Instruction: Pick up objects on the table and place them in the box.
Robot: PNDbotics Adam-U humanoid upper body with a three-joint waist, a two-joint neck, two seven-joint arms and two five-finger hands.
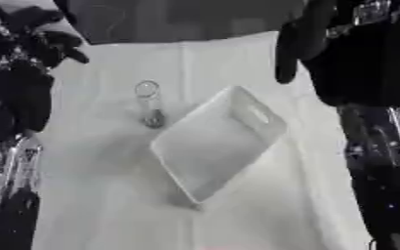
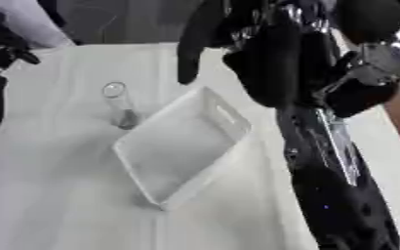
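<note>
One white box (image 1: 216,146) sits mid-frame on the worktop (image 1: 92,195), empty as far as I can tell. Just beyond its upper-left edge stands one clear glass tube (image 1: 149,103), not yet picked up. Next move: reach and grasp it. Left hand (image 1: 54,44), upper left, fingers curled on nothing; right hand (image 2: 263,58), upper right, fingers hanging relaxed.

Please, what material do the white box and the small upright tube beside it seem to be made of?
The white box: probably plastic, matte and opaque, with thin moulded walls and a cut-out handle slot in one end. The tube: probably clear glass or plastic, since the table shows through it and its round rim glints; its base looks darker. The pictures cannot settle which.
</note>
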